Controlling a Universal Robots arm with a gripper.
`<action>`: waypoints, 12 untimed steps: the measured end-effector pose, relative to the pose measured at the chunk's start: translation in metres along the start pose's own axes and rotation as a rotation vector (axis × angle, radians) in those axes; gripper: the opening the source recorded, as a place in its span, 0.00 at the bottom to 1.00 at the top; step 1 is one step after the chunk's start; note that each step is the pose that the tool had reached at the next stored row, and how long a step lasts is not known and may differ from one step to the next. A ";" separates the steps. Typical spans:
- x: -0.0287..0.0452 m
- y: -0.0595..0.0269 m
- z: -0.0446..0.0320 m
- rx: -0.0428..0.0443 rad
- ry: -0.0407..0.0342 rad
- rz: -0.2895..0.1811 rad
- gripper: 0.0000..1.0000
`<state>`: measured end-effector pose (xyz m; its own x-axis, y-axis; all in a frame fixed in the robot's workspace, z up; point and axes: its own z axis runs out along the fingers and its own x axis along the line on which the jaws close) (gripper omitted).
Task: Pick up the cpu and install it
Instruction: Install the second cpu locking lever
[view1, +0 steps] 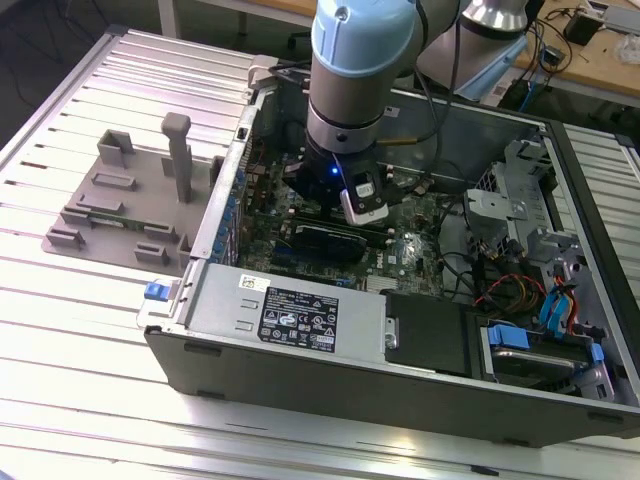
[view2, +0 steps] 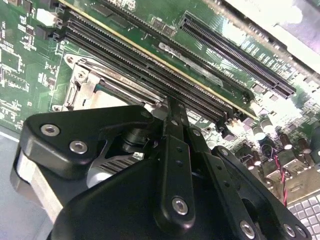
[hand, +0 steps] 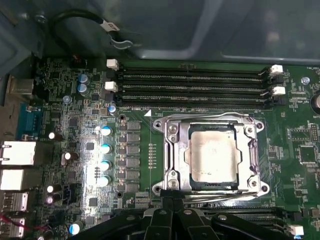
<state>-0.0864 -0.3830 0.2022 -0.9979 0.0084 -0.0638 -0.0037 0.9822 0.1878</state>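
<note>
Cpu (hand: 212, 155) seated flat in metal socket frame (hand: 172, 150) on green motherboard (hand: 65, 125), silvery top plate facing up, free of any grip. Claw (hand: 172, 212) positioned just beside socket edge, fingers (view2: 175, 150) drawn together to a narrow stance, nothing held between them. Memory slots (hand: 192, 82) running along far side of socket. Arm (view1: 355, 90) lowered into open computer case (view1: 300, 320), resting on ribbed tabletop (view1: 80, 330). Grey fixture tray (view1: 125, 205) lying beside case at exterior view's left.
</note>
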 end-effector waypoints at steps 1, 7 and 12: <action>0.0003 0.0006 0.0004 -0.0009 -0.0008 0.000 0.11; 0.0066 0.0025 0.0026 -0.0036 -0.0073 0.003 0.11; 0.0097 0.0035 0.0039 -0.0044 -0.0099 0.005 0.11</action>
<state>-0.0959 -0.3788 0.1984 -0.9972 0.0150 -0.0726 0.0007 0.9813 0.1924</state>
